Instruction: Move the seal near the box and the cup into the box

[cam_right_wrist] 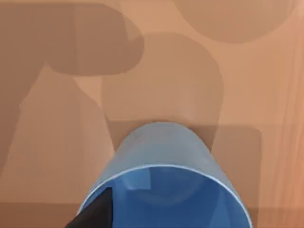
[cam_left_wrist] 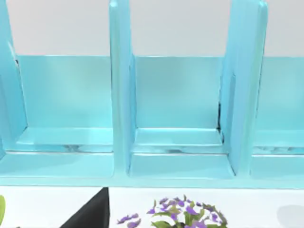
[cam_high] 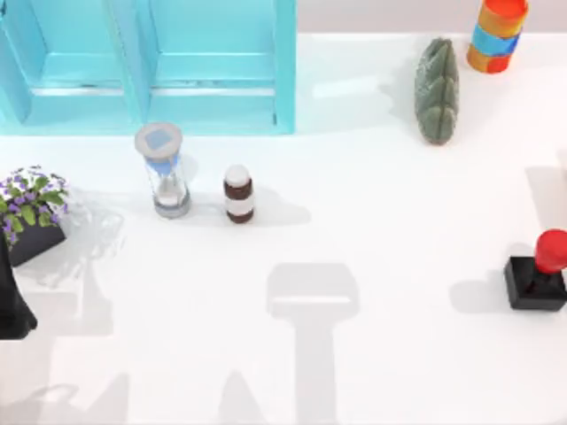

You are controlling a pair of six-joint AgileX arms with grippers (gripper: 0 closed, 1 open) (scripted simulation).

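The seal (cam_high: 539,273) is seen standing upright at the right edge of the white worktop (cam_high: 390,221), well apart from the turquoise box (cam_high: 146,66) at the far left. The cup (cam_right_wrist: 164,180) is seen close in the right wrist view, over a brown surface; whether the right end effector is clenched cannot be told. The left arm is parked at the left edge.

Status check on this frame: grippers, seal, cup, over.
Left arm parked at table's left edge. Cup sits close under the right wrist camera, grip unclear. Seal at the right edge, far from the box; nothing between.
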